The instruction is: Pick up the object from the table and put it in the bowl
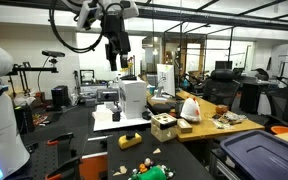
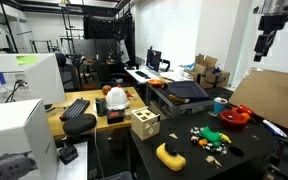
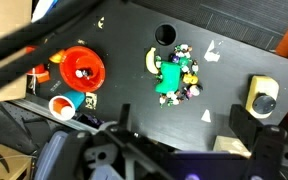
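Note:
A red bowl sits on the black table, with a small item inside it; it also shows in an exterior view. A pile of small colourful toys lies mid-table, seen in both exterior views. A yellow object lies apart from the pile. My gripper is open and empty, high above the table.
A blue cup stands next to the bowl. A wooden block sits at the table's corner. A round hole is in the tabletop. A cardboard sheet leans beyond the bowl.

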You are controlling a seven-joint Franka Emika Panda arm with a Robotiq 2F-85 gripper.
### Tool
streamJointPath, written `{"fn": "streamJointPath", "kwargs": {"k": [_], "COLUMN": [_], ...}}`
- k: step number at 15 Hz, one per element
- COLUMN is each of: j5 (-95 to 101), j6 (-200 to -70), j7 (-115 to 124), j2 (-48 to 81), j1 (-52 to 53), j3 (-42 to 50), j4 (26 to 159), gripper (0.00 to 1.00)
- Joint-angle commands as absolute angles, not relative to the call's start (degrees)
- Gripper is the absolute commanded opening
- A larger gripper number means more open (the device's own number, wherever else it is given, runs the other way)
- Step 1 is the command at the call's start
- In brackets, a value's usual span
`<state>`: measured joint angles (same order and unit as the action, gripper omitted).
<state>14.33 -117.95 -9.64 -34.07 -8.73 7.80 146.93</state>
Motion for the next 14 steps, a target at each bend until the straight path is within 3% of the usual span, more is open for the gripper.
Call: {"fn": "streamJointPath", "kwargs": {"k": [1, 14], "j5": [14.35, 11.16], "j6": [-117.79, -125.93], "j7": [-9.59, -2.39], "j2": [-33.26, -21.71], "j1": [-8.13, -6.06], "j3": [7.77, 5.24], "j4": [146.82, 146.96], "gripper": [1.00, 1.00]}}
